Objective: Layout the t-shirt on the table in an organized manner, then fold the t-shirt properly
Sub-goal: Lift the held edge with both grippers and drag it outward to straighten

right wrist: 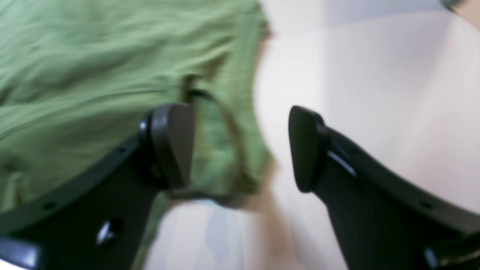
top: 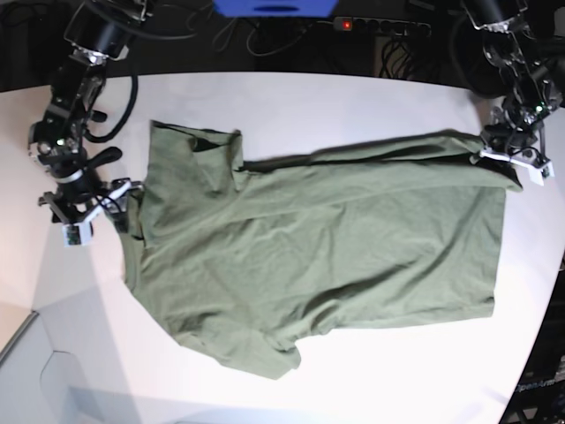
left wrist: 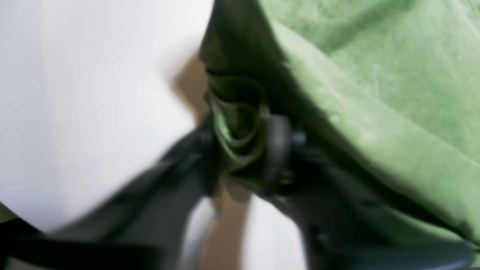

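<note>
Still the layout step — left gripper [left wrist: 240, 150] pinches a bunch of shirt [top: 327, 238] hem, right gripper [right wrist: 240, 150] gapes wide over an edge, holding nothing; it needs to close next.

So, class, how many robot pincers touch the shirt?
1 for sure: the left pincer pinches the t-shirt hem. The right pincer stands open beside its edge.

arms: black, cabled; right gripper [right wrist: 240, 148]: matte black, rounded pads, screws

Bright, even light on the table [top: 291, 97], soft shadows, both wrist views blurred, perhaps by motion.
</note>
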Robot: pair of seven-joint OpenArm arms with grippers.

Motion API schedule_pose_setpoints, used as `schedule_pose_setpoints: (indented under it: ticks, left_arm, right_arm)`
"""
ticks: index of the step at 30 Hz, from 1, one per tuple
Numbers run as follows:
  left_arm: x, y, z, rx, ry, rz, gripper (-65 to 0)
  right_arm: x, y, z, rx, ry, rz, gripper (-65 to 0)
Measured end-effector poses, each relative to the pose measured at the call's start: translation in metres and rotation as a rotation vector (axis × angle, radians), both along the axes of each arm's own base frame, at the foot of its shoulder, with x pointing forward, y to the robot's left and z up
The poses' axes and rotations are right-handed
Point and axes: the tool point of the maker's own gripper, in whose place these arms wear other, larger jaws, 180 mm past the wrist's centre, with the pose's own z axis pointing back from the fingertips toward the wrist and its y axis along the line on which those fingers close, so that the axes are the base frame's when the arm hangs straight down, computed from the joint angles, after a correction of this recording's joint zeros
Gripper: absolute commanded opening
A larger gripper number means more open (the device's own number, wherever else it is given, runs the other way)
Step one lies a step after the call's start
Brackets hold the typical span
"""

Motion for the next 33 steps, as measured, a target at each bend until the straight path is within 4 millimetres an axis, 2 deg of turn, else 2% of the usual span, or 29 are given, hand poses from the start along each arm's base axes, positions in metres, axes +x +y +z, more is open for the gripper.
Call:
schedule_pose_setpoints:
  ticks: [1,7,9,14,18,21,23,25,29,30,33]
  left_arm:
    - [0.001,-0.001,0.000,-0.007,-0.005,0.001,-65.0]
    - [0.006,0.001,0.002,0.022,-0.002,-0.005,-65.0]
    - [0.006,0.002,0.002,0.035,0.003,-0.008,-65.0]
    - [0.011,0.002,0.004,0.038,0.003,-0.010,-65.0]
    - [0.010,0.002,0.004,0.038,0.005,-0.010,-65.0]
    - [0.010,0.002,0.004,0.039,0.003,-0.009,-65.0]
    - [0.010,0.002,0.004,0.039,0.003,-0.009,-65.0]
    - [0.014,0.002,0.005,0.034,0.002,-0.009,-65.0]
    - [0.019,0.002,0.008,0.034,-0.008,-0.007,-65.0]
    - [0.020,0.002,0.008,0.030,-0.005,-0.008,-65.0]
    - [0.030,0.002,0.013,0.032,-0.023,-0.007,-65.0]
  right_arm:
    - [-0.001,-0.003,0.000,-0.002,0.000,-0.008,-24.9]
    - [-0.002,-0.012,-0.001,-0.012,0.005,-0.016,-24.9]
    - [-0.005,-0.011,-0.010,0.005,0.027,-0.017,-24.9]
    - [-0.017,-0.006,-0.050,0.060,0.133,-0.022,-24.9]
    - [-0.012,-0.013,-0.055,0.064,0.143,-0.026,-25.4]
    - [-0.013,-0.012,-0.058,0.073,0.150,-0.027,-26.0]
    - [-0.014,-0.012,-0.058,0.073,0.153,-0.030,-30.3]
    - [-0.013,-0.012,-0.058,0.074,0.152,-0.028,-38.3]
    - [-0.017,-0.012,-0.061,0.075,0.158,-0.030,-62.7]
    - [-0.019,-0.012,-0.062,0.075,0.158,-0.030,-65.0]
    - [-0.025,-0.012,-0.064,0.087,0.150,-0.032,-65.0]
